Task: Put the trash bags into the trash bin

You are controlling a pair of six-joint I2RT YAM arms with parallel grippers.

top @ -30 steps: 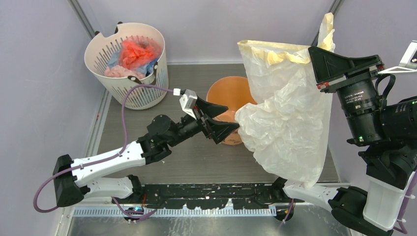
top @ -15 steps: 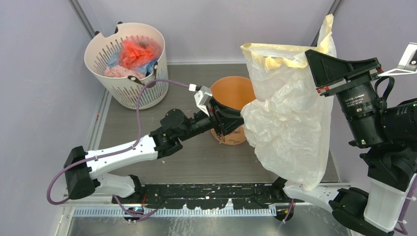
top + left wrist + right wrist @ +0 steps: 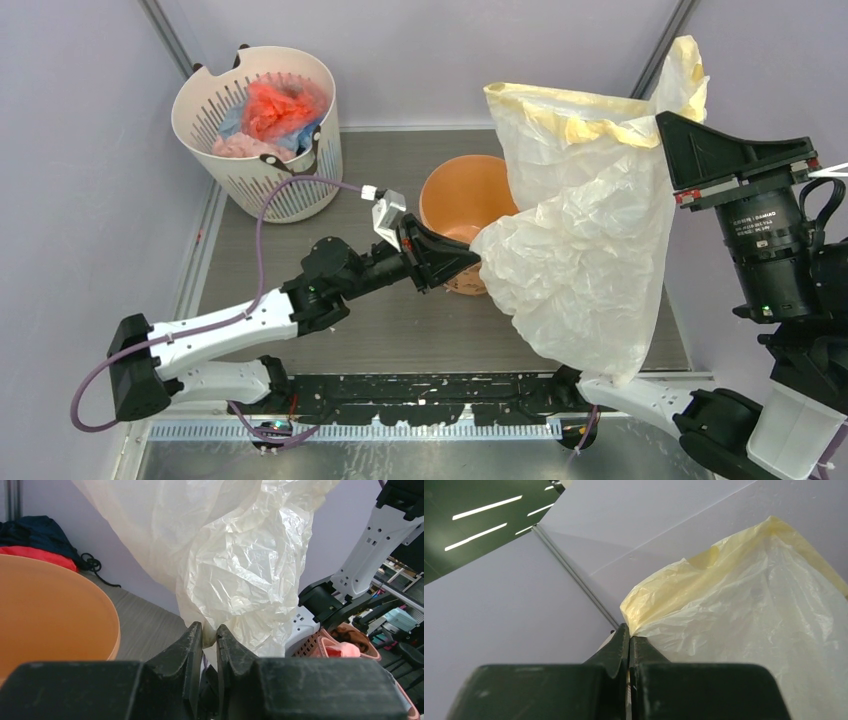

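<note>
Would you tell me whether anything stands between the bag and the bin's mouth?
Nothing visible does. The bin has its mouth uncovered, and the bag hangs just to the right of it. The right hand holds the bag's top, and the left hand pinches a lower fold at the bin's near side.

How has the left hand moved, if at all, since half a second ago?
Yes. The left hand has drawn back a little, nearward and slightly left, staying at the orange bin's near rim.

The basket (image 3: 275, 190) stands at upper left. The trash bin (image 3: 458, 190) is at centre, and the trash bag (image 3: 590, 220) covers its right edge.
</note>
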